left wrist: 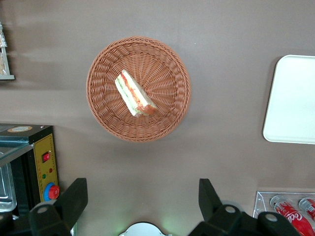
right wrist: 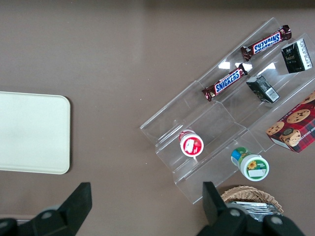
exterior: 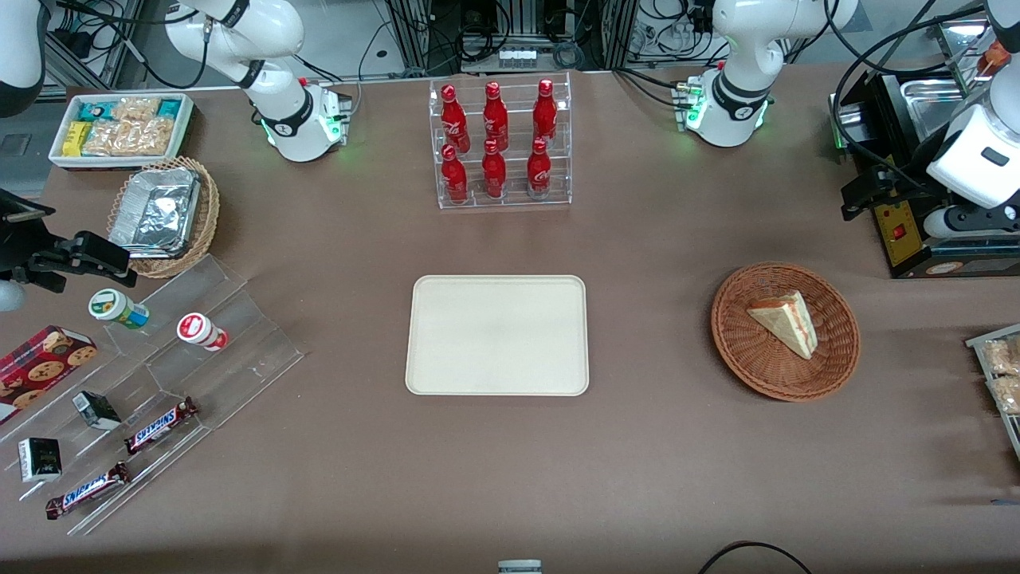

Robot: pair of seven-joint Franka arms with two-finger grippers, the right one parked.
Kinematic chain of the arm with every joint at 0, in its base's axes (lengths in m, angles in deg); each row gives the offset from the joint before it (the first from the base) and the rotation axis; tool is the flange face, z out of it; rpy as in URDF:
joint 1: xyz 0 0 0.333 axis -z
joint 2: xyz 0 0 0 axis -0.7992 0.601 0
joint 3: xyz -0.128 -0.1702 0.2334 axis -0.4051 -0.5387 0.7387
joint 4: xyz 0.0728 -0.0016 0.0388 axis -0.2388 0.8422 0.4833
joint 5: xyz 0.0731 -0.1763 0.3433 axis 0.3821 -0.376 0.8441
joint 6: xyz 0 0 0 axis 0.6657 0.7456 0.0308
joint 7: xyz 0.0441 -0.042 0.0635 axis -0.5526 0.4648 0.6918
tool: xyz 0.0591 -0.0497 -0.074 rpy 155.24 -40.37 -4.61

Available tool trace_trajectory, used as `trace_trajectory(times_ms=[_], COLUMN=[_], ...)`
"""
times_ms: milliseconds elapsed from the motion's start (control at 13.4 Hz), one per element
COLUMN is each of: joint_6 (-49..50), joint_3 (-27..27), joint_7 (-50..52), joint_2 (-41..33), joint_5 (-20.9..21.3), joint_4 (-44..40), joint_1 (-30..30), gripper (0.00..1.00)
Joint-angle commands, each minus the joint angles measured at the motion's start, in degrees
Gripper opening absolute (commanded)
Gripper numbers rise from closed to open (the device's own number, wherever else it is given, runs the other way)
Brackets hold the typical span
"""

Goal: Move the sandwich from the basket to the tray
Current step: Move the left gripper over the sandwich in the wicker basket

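Clear rack [exterior: 504, 143] of six red bottles at table's far edge, centre. Snack bin [exterior: 121, 127] at corner toward parked arm's end; tan basket with foil container [exterior: 163, 214] nearer camera. Stepped stand [exterior: 167, 375] holds two chocolate bars [exterior: 159, 425], cups, cookie box [exterior: 40, 368]. Black machine [exterior: 916, 183] toward working arm's end.

Left arm raised high, tool [left wrist: 139, 199] pointing straight down, fingers spread wide, holding nothing

Legible text: "SNICKERS" is printed on the two chocolate bars [right wrist: 225, 84] lying on the clear acrylic stand [right wrist: 211, 123]. The red bottles [exterior: 495, 139] in the clear rack carry white Coca-Cola script. The gripper [left wrist: 140, 201], above the table beside the basket [left wrist: 138, 88], bears no readable marking.
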Motion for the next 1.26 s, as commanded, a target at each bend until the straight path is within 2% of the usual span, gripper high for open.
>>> trace_trajectory(times_ms=[0,595,744,1190], joint_6=[1.4,-1.75,-3.68,-14.59], joint_3=[0.45,0.89,3.08,3.44], joint_7=[1.15,1.24,2.64,17.65], joint_2=[-0.66,2.49,3.9,8.02], joint_5=[-0.34,0.72,0.63,0.63], joint_4=[-0.7,0.09,0.62,8.26], joint_1=[0.71,-0.16,-0.6,-2.54], gripper=[1.0,1.0,1.0,1.0])
